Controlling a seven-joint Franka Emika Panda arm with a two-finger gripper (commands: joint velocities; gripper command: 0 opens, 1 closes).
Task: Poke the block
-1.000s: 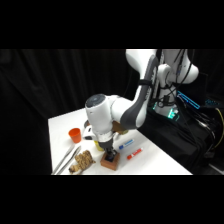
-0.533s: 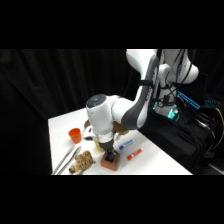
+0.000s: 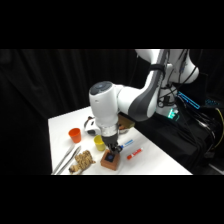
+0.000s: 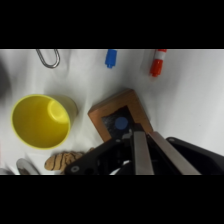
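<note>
The block is orange-brown with a dark blue square on top and sits near the table's front edge. In the wrist view the block lies just ahead of my fingertips. My gripper comes down from above with its tip at the block's top, toward its far right part. Seen from the wrist, my gripper has its fingers pressed together with nothing between them, their ends at the block's near edge beside the blue square.
A yellow cup stands close to the block's left. A small orange cup, metal tongs and a brown striped item lie further left. A red and a blue marker lie right of the block.
The gripper has risen slightly from the block's top. The block and the other things have not visibly moved.
</note>
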